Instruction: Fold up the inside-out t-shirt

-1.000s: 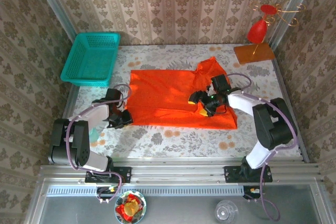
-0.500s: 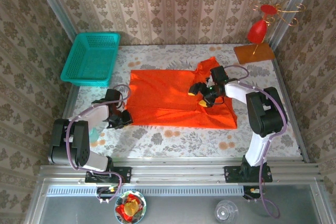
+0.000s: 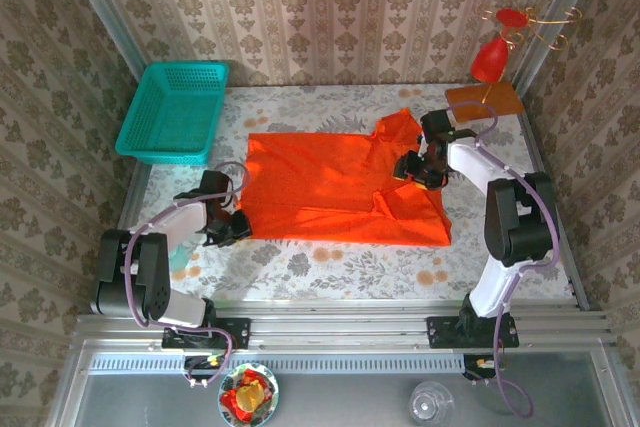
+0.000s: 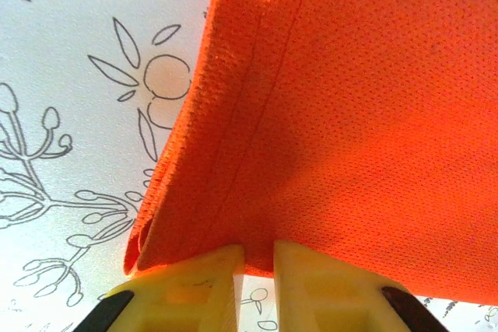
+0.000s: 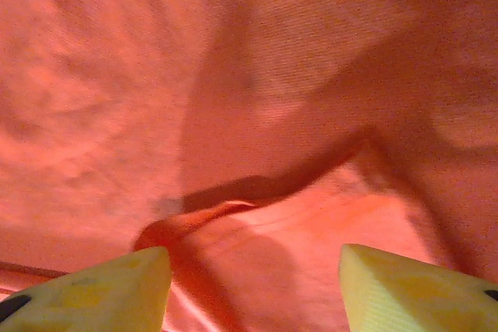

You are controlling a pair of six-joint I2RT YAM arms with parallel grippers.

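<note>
Floral tabletop [image 3: 330,262], orange t-shirt [image 3: 320,187] flat; left jaws slightly open at hem corner, right jaws parted over cloth

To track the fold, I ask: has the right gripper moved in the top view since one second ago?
Yes. The right gripper went toward the far right, closer to the ornament's wooden base.

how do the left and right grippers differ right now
The left gripper has its jaws nearly together, resting at the edge of the t-shirt; the right gripper has its jaws wide apart above the cloth. The left gripper sits at the near left corner of the shirt; the right gripper is at its far right side, by the sleeve. Both have yellow fingers.
</note>
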